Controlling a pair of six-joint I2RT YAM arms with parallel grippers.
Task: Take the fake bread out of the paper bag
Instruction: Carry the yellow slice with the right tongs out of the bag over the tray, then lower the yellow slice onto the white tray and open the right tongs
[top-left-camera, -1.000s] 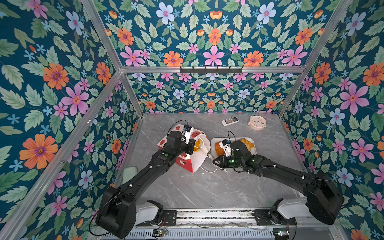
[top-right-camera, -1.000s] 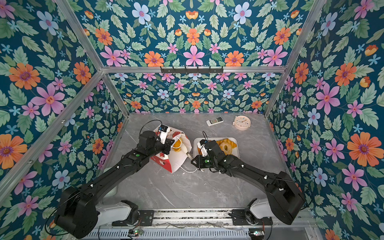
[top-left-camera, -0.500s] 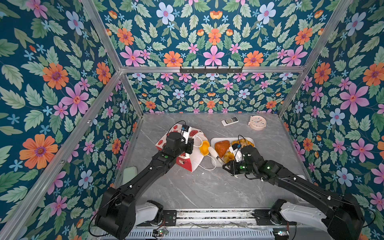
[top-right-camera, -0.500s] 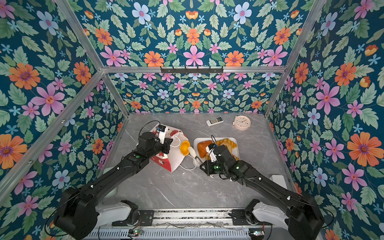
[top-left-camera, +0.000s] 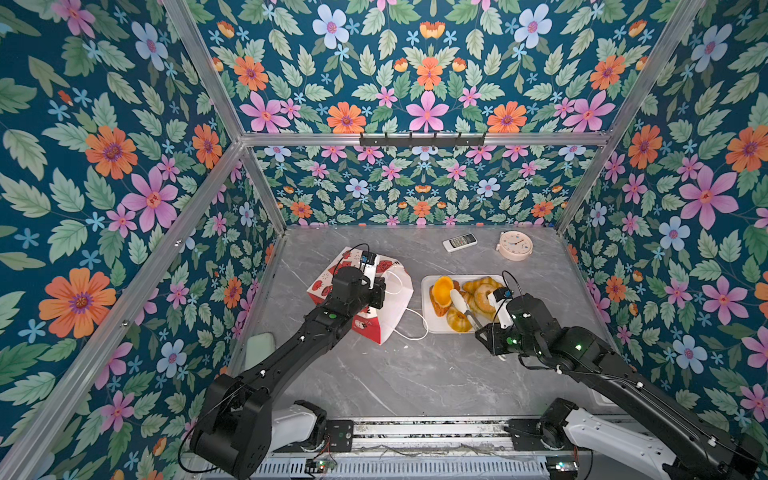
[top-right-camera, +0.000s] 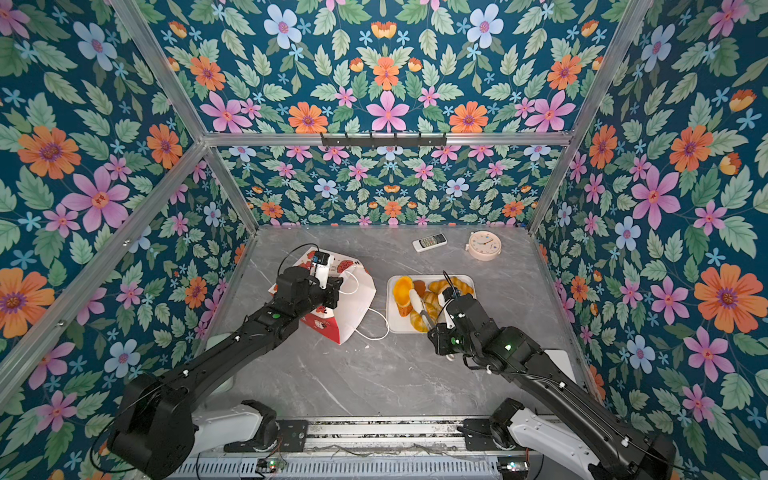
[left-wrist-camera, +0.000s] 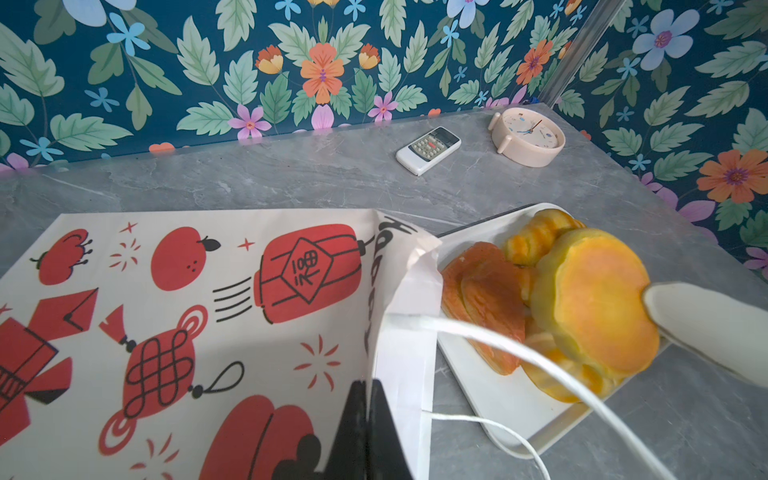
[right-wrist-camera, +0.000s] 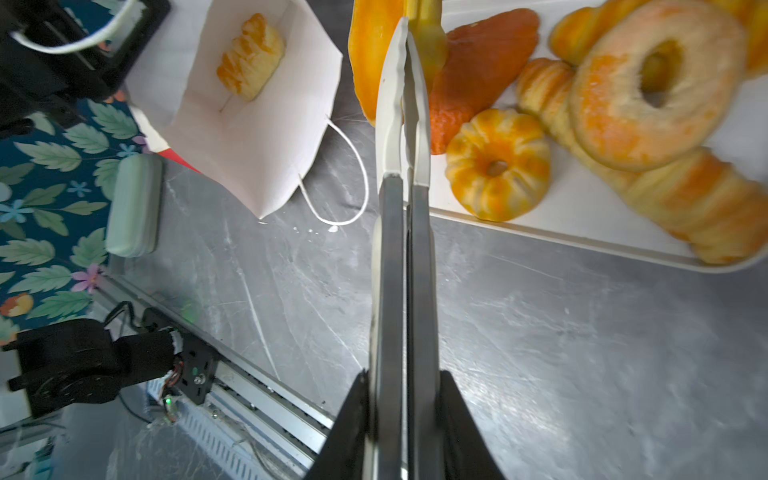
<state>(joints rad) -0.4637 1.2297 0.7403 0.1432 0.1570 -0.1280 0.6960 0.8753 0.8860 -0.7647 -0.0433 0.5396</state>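
Note:
The paper bag (top-left-camera: 398, 301) (top-right-camera: 358, 300) lies on its side, mouth toward the white tray (top-left-camera: 432, 328) (top-right-camera: 394, 328). My left gripper (top-left-camera: 379, 291) (left-wrist-camera: 366, 388) is shut on the bag's rim (left-wrist-camera: 409, 291). One piece of fake bread (right-wrist-camera: 251, 56) lies inside the bag. My right gripper (top-left-camera: 484, 332) (right-wrist-camera: 405, 374) is shut on metal tongs (right-wrist-camera: 401, 249) (top-left-camera: 462, 304). The tong tips pinch an orange-yellow bun (top-left-camera: 441, 286) (left-wrist-camera: 598, 299) (right-wrist-camera: 370, 62) on edge over the tray. A ring donut (right-wrist-camera: 656, 83), a ridged bun (right-wrist-camera: 498, 164), a twisted stick (right-wrist-camera: 685, 199) and an orange pastry (right-wrist-camera: 478, 70) lie on the tray.
A remote (top-left-camera: 459, 242) and a round clock (top-left-camera: 515, 246) lie near the back wall. A pale green pad (top-left-camera: 259, 347) (right-wrist-camera: 133, 203) sits at the table's left edge. The bag's cord handle (top-left-camera: 409, 332) trails on the table between bag and tray.
My right arm has drawn back to the right, carrying the tongs and the orange-yellow bun from the bag's mouth to over the tray. The left gripper has stayed on the bag.

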